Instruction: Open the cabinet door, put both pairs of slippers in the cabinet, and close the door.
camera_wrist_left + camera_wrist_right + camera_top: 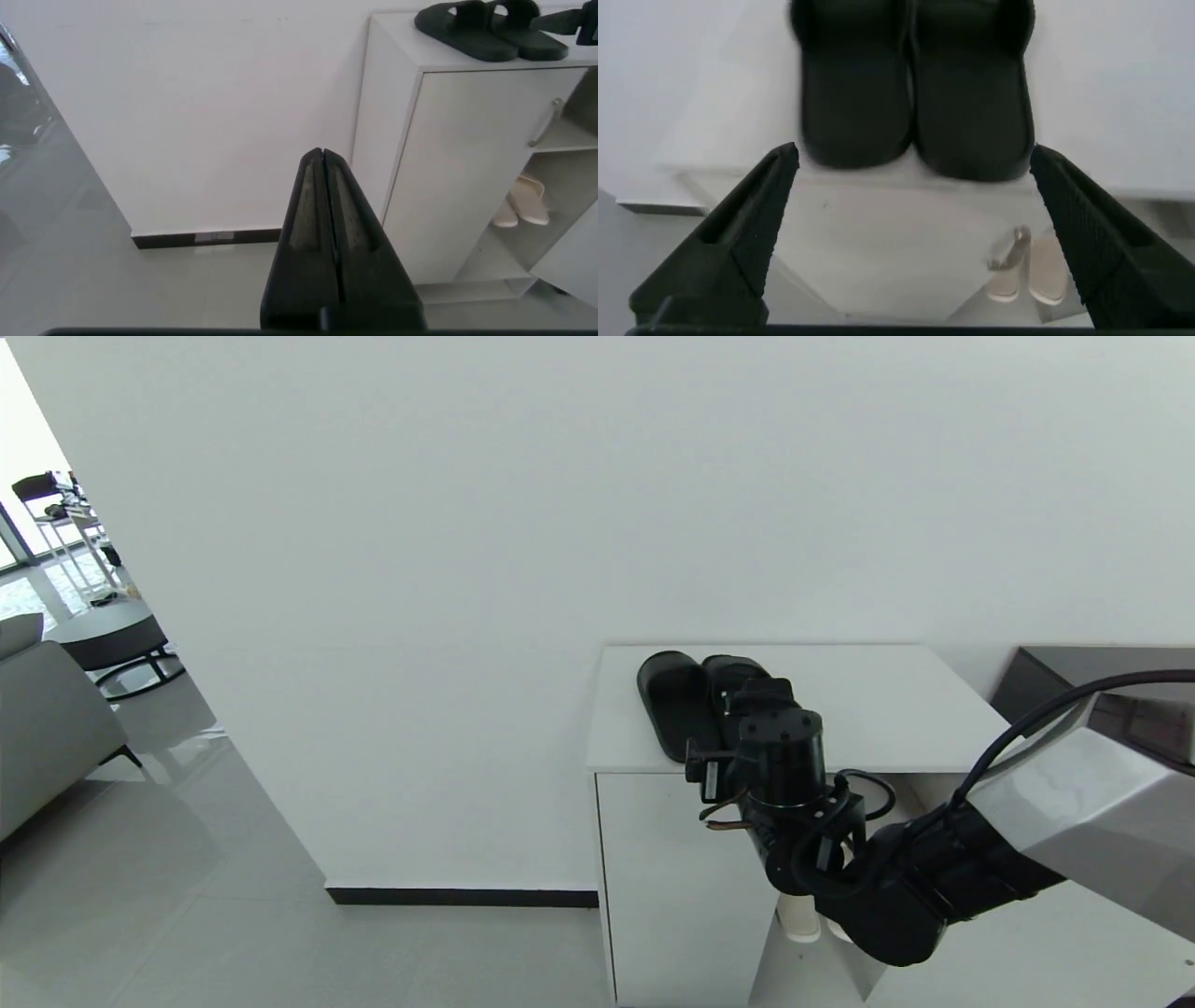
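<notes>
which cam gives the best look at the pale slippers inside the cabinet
Left wrist view: the pale slippers sit side by side on a shelf in the cabinet's open half, unobstructed. The right wrist view shows part of them below the cabinet top. In the head view the right arm covers all but their tips.

readable text: none | black slippers [680, 709]: no print could be made out | white cabinet [681, 877]: no label, number or sign was legible | pale slippers [521, 201] inside: too small to tell
</notes>
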Tool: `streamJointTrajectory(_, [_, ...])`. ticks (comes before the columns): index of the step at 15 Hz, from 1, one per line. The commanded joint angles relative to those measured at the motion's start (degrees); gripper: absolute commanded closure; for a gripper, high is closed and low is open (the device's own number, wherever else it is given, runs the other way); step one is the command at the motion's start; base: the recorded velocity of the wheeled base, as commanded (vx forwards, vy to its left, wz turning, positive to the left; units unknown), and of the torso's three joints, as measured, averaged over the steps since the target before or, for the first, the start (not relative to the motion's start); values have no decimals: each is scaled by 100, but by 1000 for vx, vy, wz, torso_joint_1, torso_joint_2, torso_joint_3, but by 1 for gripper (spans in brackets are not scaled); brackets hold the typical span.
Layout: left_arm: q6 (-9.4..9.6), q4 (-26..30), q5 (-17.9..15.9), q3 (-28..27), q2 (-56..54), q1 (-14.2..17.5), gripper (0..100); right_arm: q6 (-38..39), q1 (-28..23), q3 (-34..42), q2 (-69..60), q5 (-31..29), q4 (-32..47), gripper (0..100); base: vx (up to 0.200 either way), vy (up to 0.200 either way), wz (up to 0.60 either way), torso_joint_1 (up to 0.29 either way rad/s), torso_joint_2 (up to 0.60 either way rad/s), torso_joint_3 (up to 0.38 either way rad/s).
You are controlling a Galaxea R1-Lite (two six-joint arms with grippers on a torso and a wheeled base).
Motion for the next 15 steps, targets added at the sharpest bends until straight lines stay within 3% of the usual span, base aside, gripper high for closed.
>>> streamJointTrajectory(1, [-1,4,-1,0,5,-1,100,3,-31,14,51,8,-2,0,200,0,0,7,7,-2])
streamJointTrajectory(6, [-1,-5,-1,0,5,-1,100,21,-75,5,148,149,-2,0,200,0,0,7,4,4])
streamJointTrajectory(10, [-1,4,-1,0,5,-1,100,21,-206,-206,394,378,6,0,0,0,0,0,0,0])
streamJointTrajectory(13, [-1,4,-1,0,5,-1,100,3,-347,-724,711,641,86,0,0,0,0,0,0,0])
streamJointTrajectory(15, [-1,4,-1,0,5,-1,100,-5,-444,-1269,895,720,534,0,0,0,0,0,0,0])
